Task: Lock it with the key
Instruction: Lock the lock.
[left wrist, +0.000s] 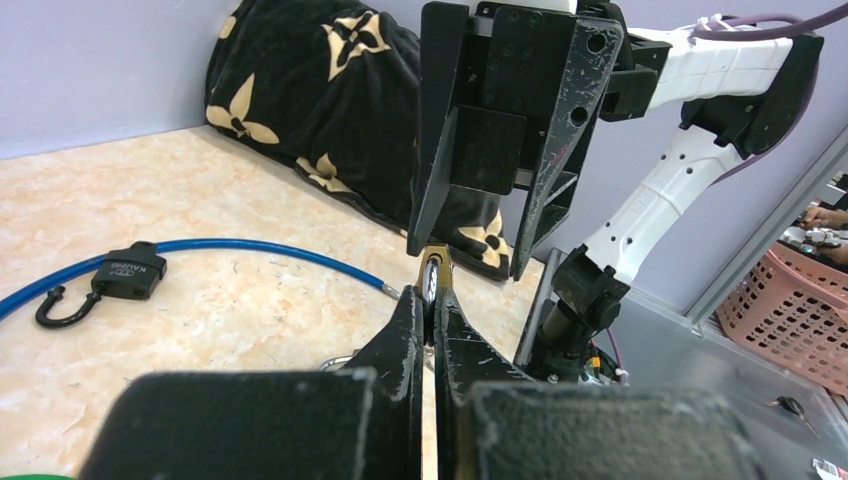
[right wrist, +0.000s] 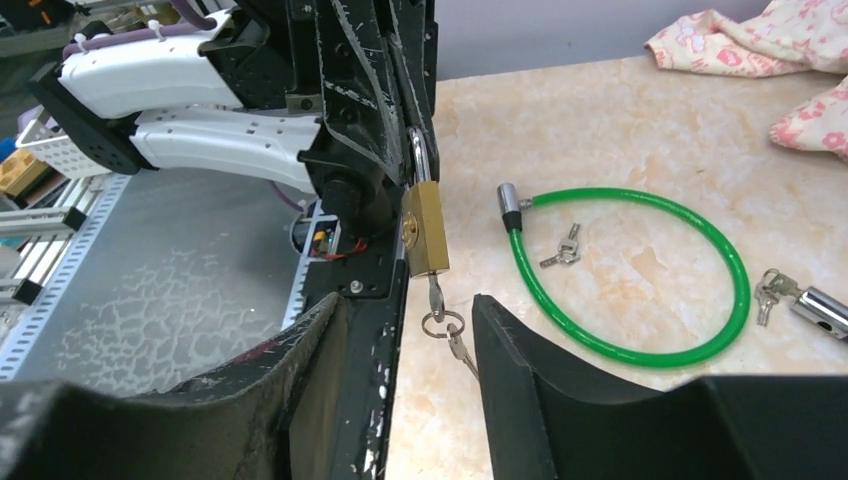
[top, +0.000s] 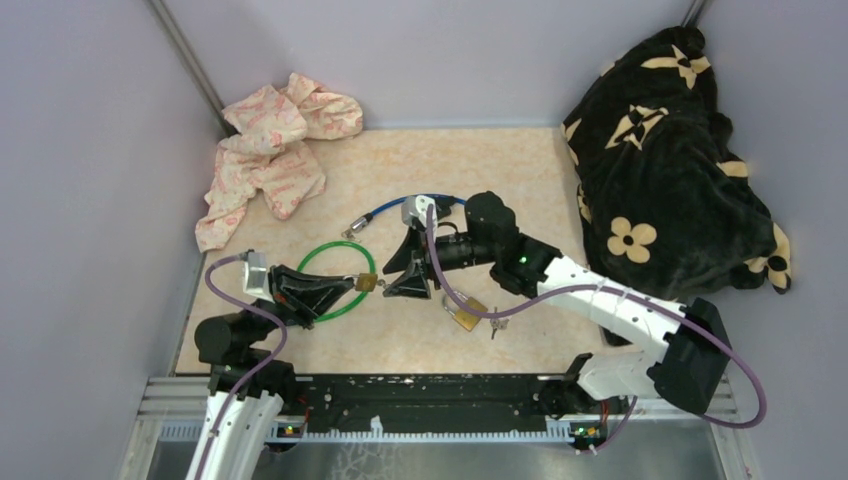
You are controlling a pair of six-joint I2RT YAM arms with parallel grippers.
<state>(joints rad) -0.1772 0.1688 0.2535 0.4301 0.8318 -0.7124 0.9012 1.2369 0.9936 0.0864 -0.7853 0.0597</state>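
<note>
Robot lab — walled test table (top: 480, 165), aluminium rail (top: 152, 396).

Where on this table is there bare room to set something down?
Bare tabletop runs along the far edge, between the pink cloth and the black blanket, beyond the blue cable. The middle is crowded: green cable, left gripper shut on the brass padlock, right gripper facing it, a second padlock nearby.

Shiny brass padlock (right wrist: 424, 228); glossy green cable (right wrist: 620, 193)

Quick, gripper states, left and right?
Left gripper: closed, holding the brass padlock.
Right gripper: open, straddling the key, not gripping it.
</note>
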